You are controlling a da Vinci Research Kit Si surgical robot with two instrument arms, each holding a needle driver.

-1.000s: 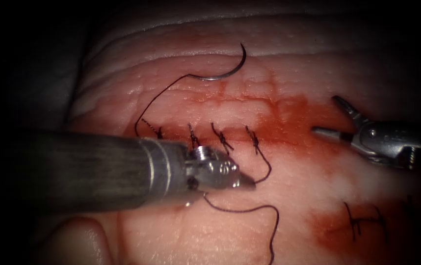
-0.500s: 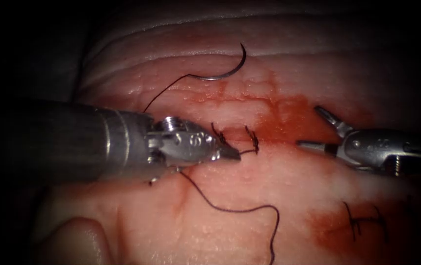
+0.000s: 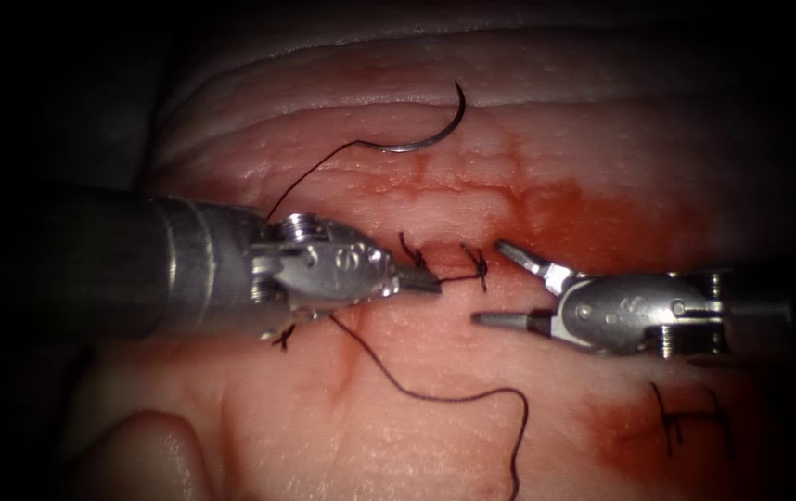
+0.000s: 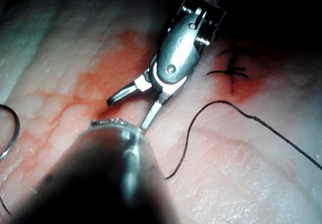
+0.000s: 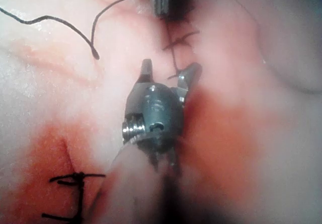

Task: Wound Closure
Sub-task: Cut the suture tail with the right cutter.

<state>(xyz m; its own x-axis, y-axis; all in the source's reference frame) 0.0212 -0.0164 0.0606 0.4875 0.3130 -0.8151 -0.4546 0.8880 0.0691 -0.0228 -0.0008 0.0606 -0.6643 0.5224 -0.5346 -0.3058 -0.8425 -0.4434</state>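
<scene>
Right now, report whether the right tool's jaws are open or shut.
Open. The right tool has its two jaws spread in a V beside the stitches, nothing between them; the right wrist view shows the same gap.

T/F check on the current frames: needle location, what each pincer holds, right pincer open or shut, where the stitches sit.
1. The needle lies loose on the tissue, held by neither tool. True.
2. The left pincer grips the needle at mid-curve. False: it is shut on the thread at the stitches.
3. The right pincer is open and holds nothing. True.
4. The right pincer is clamped on the tissue. False: its jaws stand apart beside the stitches.
5. Red fluid stains the tissue. True.
</scene>
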